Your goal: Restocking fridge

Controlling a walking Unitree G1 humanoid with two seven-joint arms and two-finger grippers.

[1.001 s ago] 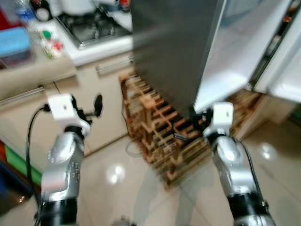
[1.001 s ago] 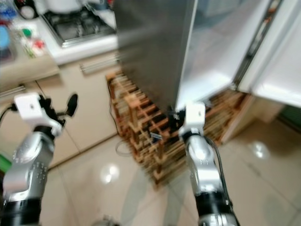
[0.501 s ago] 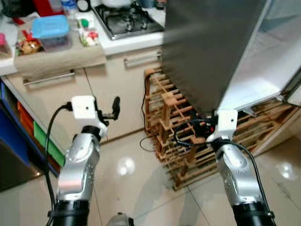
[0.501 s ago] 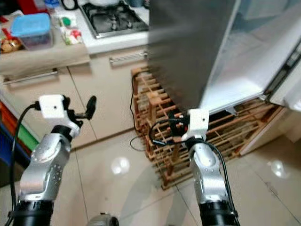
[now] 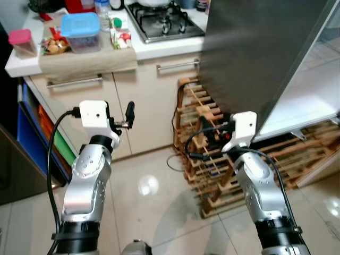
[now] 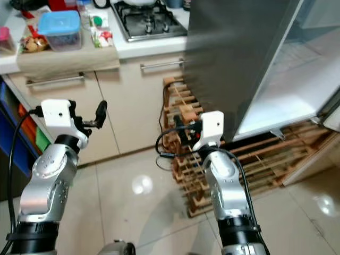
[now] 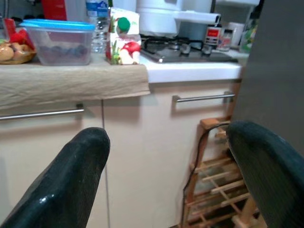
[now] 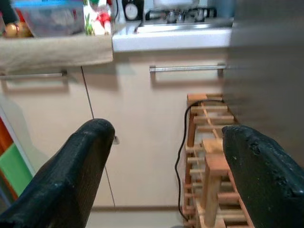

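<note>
Swung leftward toward the counter [image 5: 159, 50], both grippers' jaws gape wide, empty.

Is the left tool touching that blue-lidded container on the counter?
Apart. In the left eye view the left tool hangs in front of the cabinet door, well below the counter where the blue-lidded container sits. The left wrist view shows nothing between its open fingers.

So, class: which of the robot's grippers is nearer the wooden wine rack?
The right. The right gripper hangs just in front of the wooden wine rack, while the left gripper is off to its left, before the cabinet doors.
</note>
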